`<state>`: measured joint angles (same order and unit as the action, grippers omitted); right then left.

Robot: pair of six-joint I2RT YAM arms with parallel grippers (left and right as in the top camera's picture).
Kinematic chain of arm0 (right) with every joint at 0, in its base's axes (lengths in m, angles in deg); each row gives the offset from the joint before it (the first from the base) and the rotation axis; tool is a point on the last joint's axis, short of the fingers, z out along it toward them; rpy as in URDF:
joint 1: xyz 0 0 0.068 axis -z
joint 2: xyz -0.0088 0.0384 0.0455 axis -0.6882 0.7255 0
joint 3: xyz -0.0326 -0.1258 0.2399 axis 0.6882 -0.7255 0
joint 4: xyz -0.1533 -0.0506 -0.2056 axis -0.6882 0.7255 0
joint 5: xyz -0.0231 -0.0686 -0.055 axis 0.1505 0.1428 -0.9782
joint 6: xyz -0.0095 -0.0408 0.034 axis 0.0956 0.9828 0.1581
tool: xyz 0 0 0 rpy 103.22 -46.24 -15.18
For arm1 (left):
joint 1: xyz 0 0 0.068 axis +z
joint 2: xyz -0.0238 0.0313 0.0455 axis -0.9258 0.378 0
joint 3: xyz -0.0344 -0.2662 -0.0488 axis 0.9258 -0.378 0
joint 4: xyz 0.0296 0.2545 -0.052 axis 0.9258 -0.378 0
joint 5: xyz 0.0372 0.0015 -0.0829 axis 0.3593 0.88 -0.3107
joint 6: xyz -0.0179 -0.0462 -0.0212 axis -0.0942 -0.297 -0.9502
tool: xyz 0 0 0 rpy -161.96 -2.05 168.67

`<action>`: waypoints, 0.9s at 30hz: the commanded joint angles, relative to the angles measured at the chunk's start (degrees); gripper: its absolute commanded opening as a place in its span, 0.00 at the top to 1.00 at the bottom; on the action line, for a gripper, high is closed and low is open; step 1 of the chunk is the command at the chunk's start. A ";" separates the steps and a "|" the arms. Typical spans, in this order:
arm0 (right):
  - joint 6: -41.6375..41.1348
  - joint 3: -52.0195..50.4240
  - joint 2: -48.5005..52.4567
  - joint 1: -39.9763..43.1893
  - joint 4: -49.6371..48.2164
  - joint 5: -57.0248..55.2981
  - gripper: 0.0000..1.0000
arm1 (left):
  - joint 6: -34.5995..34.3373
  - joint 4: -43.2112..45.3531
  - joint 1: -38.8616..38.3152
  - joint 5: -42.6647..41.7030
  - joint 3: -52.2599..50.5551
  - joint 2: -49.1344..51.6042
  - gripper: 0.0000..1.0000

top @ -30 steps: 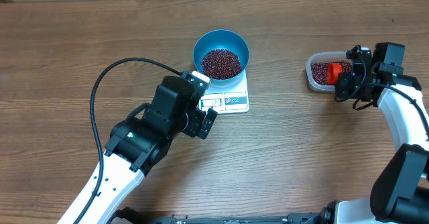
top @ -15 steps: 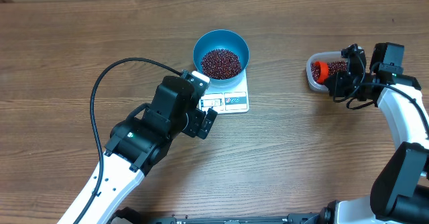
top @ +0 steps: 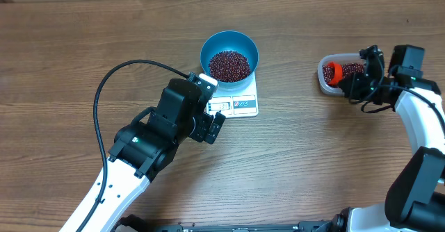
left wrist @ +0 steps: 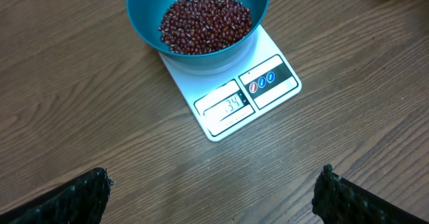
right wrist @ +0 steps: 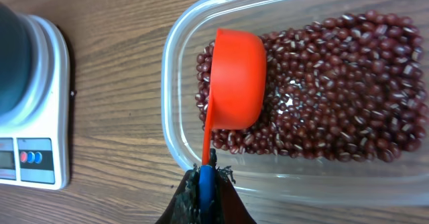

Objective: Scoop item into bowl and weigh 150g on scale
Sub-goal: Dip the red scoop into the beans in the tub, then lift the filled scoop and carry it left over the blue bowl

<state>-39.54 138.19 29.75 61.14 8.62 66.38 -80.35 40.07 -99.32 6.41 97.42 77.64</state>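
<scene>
My right fingers (right wrist: 207, 187) clamp the scoop (right wrist: 234, 83), its handle running straight ahead into the tub's (right wrist: 175, 70) beans (right wrist: 335, 96). The bowl (top: 206, 51) lies leftward, mid-worktop. My left fingers (left wrist: 211, 194) are apart.

The upper edge of the left wrist view cuts off the far rim of the bowl (left wrist: 144, 23), and the digits on the display (left wrist: 228, 106) of the scale (left wrist: 275, 83) read about 134. Of the left gripper (left wrist: 213, 200) we see only two dark fingertips (left wrist: 74, 198) in the bottom corners. In the right wrist view the tub (right wrist: 175, 83) runs off the right edge, and the orange scoop (right wrist: 236, 76) shows only its underside, so we cannot tell its contents.
</scene>
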 commanded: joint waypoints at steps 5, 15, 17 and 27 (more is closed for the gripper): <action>-1.22 -0.28 0.44 5.90 -0.39 11.39 0.96 | -0.39 0.17 -0.37 0.33 -0.33 0.26 0.00; -1.25 -0.28 0.44 12.63 0.26 23.96 0.96 | -0.39 0.15 -0.37 0.33 -0.33 0.26 0.00; -1.25 -0.28 0.44 13.38 0.52 27.89 0.96 | -0.39 0.17 -0.35 0.33 -0.33 0.26 0.00; -1.25 -0.28 0.44 13.49 0.31 43.91 0.96 | -0.39 0.15 -0.37 0.33 -0.33 0.26 0.00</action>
<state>-40.72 138.19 29.75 74.62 9.28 101.96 -80.35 40.07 -99.32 6.43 97.42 77.64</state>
